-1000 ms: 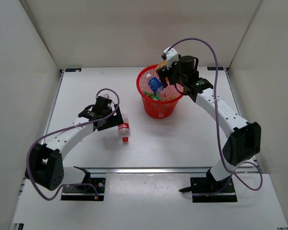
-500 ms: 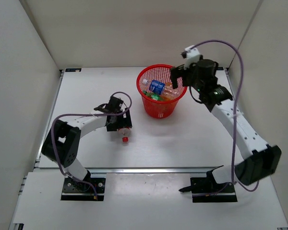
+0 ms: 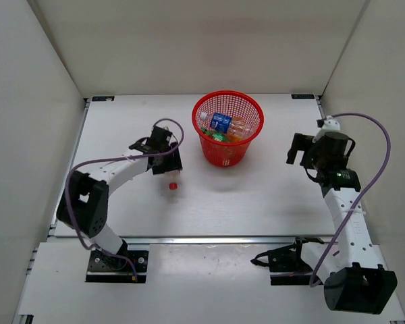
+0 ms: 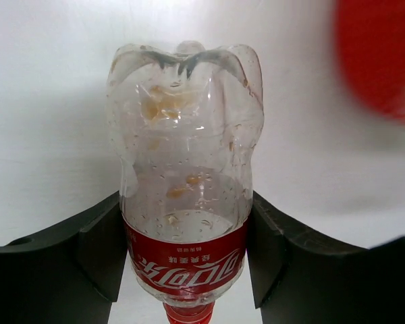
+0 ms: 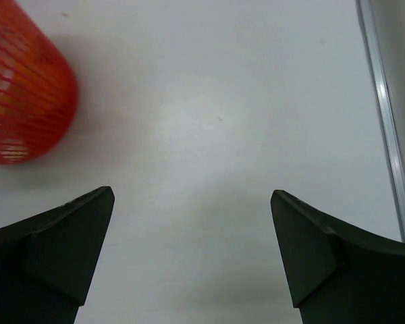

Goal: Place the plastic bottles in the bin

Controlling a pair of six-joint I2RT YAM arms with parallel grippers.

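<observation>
Left wrist view shows the left gripper (image 4: 185, 251) pinching the red-label bottle (image 4: 185, 169), left of the bin (image 3: 227, 152), where other bottles (image 3: 221, 123) lie. The right gripper (image 5: 192, 250) hangs with fingers spread, right of the bin.

Bottle (image 4: 185, 169) clear glossy plastic; bin (image 3: 226, 154) red plastic mesh; table (image 5: 223, 135) smooth matt white.

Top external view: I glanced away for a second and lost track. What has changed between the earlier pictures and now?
The right gripper let go of an orange bottle into the bin and drew back to the near right, open and empty. The left gripper closed on the red-label bottle and shifted it slightly towards the bin. The bin stayed put.
</observation>
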